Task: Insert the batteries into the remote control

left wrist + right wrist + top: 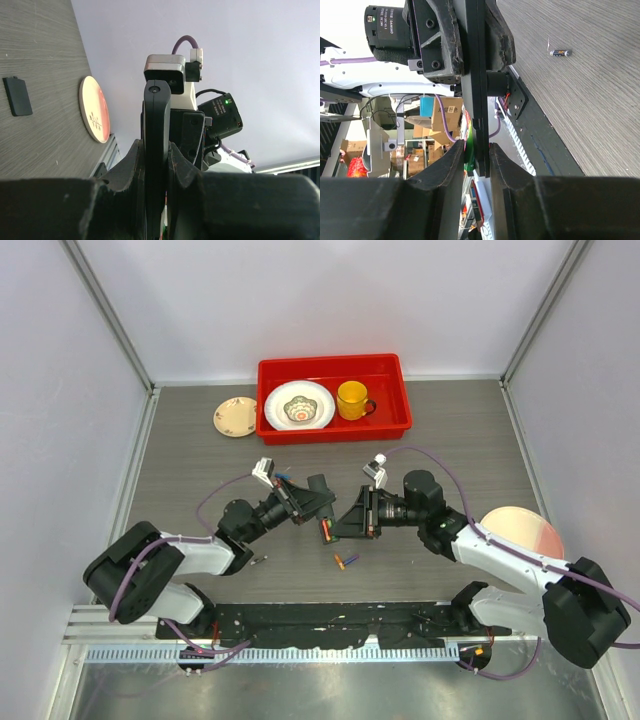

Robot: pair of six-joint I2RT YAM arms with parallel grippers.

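remote control: slim black bar, held off the bench at mid-bench, gripped from both ends, edge-on in both wrist views
left claw: narrow, clamped on remote control; the bar sits between both fingers and sticks out past the tips
right claw: narrow, also pinching remote control, one finger on each flat face; bar runs from it straight to the other claw
left arm pose: reaches in from its base, elbow low, wrist rolled on its side, claw pointing toward the right arm
right arm pose: mirrors it, forearm angled in from the right, claw pointing left; the two claws are almost nose to nose
batteries: two loose ones, orange and purple, lying on bench just base-side of remote control, apart from both claws
black cover: flat on bench, right of remote control, touching nothing
pink plate: right of remote control, partly under the right arm
red tray: beyond remote control, at the far wall
yellow mug: in tray
white bowl: in tray, left of mug
small plate: beyond remote control, far-left
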